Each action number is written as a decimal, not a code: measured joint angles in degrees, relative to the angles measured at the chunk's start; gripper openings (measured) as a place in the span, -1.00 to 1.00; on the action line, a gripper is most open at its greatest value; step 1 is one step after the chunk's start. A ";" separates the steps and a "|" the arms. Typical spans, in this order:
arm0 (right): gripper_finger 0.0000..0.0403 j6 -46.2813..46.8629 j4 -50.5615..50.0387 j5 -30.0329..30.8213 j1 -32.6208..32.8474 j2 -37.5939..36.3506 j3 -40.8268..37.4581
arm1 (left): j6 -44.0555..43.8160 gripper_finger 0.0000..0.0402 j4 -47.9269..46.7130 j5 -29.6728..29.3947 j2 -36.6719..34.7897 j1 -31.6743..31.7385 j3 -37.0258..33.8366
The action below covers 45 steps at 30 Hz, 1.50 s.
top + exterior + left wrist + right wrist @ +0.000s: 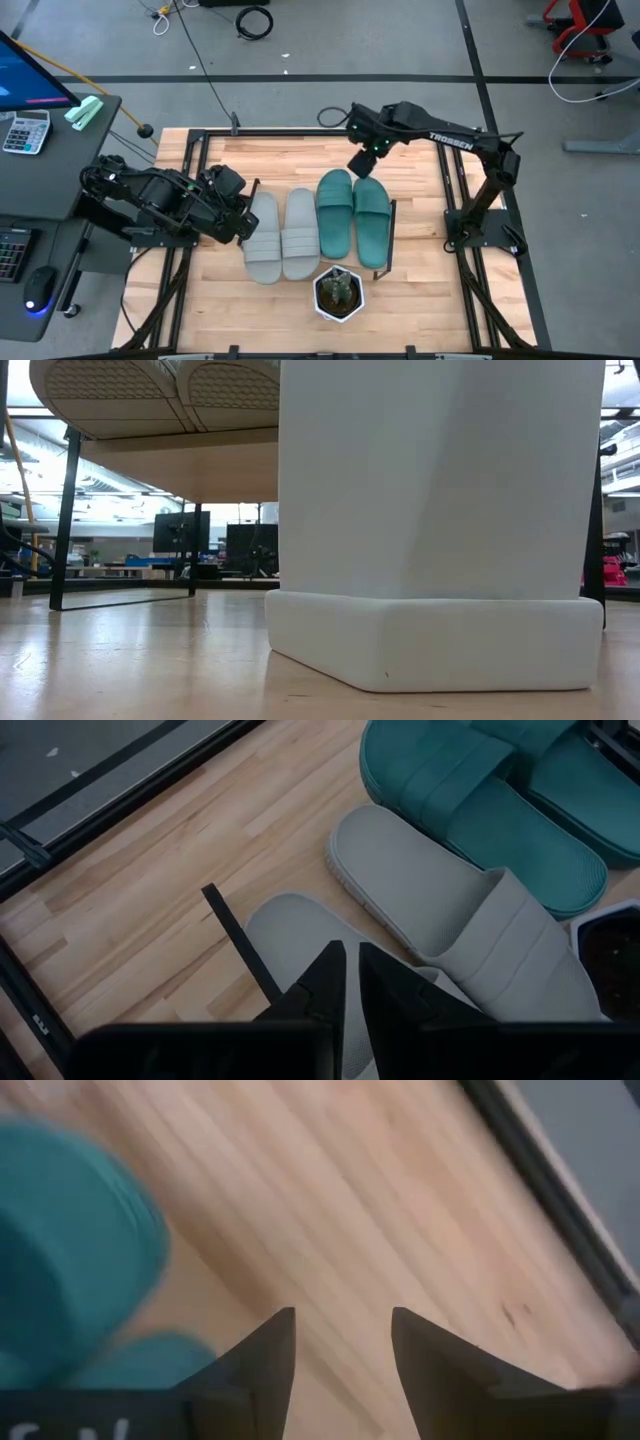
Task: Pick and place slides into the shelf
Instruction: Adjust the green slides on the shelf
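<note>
Black jointed arms [455, 142] bear white "TROSSEN" lettering.

A small plant in a white hexagonal pot [338, 293] stands near the front edge of the wooden counter [210, 310] — from the low camera that white pot [440, 520] fills most of the view. Off to the left, a dark side desk [45, 150] carries a calculator [24, 131], a pale green object [84, 112] at its corner and, further forward, a mouse [38, 290] glowing blue. The floor behind is grey, with dark cables [253, 20] coiled on it and a yellow one trailing — a red-framed piece of gear [583, 22] sits at the far right corner. Dark monitors [178, 532] show across the room.
</note>
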 joint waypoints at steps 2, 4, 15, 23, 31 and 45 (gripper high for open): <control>-0.14 0.58 3.70 -0.70 -0.25 -0.34 0.03 | -0.02 -0.81 0.01 -0.07 0.00 0.00 0.01; -0.14 1.70 6.79 -2.39 -0.29 -0.12 0.04 | 0.00 -0.82 0.14 -0.11 0.00 0.00 0.00; -0.14 3.12 14.79 -3.03 0.32 2.48 0.04 | -0.04 -0.84 1.16 -0.14 0.00 0.00 0.00; -0.17 3.09 15.29 -4.36 -0.11 2.48 0.04 | 0.00 -0.81 2.59 -0.14 0.00 0.00 0.00; -0.17 3.21 15.26 -9.05 0.59 2.50 0.04 | 0.00 -0.84 2.77 -0.14 0.00 -0.01 0.00; -0.26 6.30 15.69 -5.82 2.23 2.52 -4.59 | 0.60 -0.84 2.89 -0.15 0.00 -0.01 0.00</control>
